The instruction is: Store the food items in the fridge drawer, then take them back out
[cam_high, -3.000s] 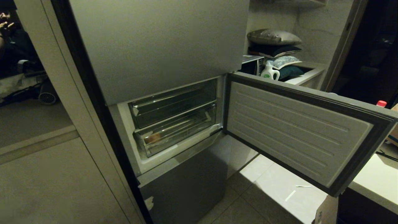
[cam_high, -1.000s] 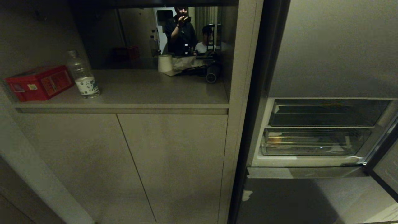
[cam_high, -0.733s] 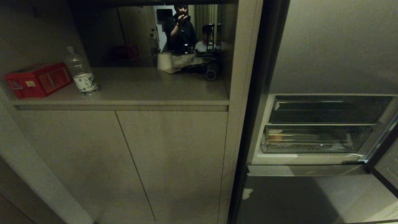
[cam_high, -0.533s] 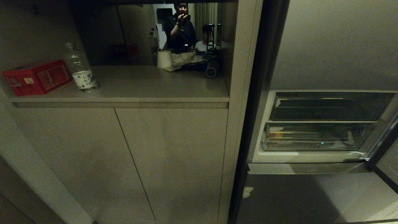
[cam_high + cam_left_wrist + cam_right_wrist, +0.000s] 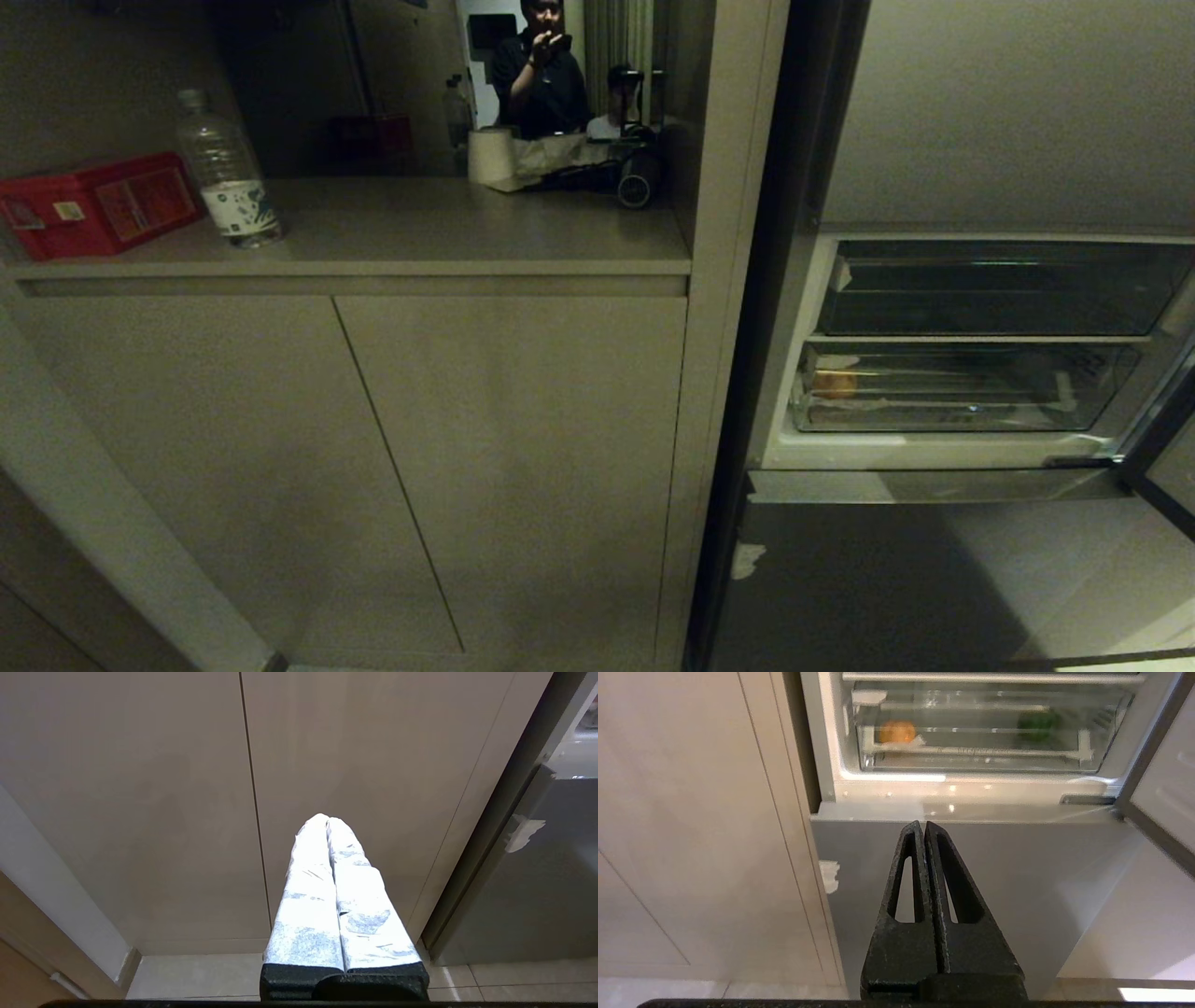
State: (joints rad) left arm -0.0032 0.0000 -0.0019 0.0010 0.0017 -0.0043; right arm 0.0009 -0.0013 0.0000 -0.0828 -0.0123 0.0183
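Fridge drawer (image 5: 985, 756): lower clear drawer of the grey fridge (image 5: 990, 121), pushed in, fridge door swung open.
Orange-tan food item (image 5: 897, 731): inside the drawer, at its cabinet-side end.
Dark-green food item (image 5: 1038, 721): inside the drawer, toward the door-side end.
Left gripper (image 5: 328, 820): fingers pressed together, empty, before the cabinet doors (image 5: 187, 788) beside the fridge.
Right gripper (image 5: 922, 824): fingers pressed together, empty, below the drawer.
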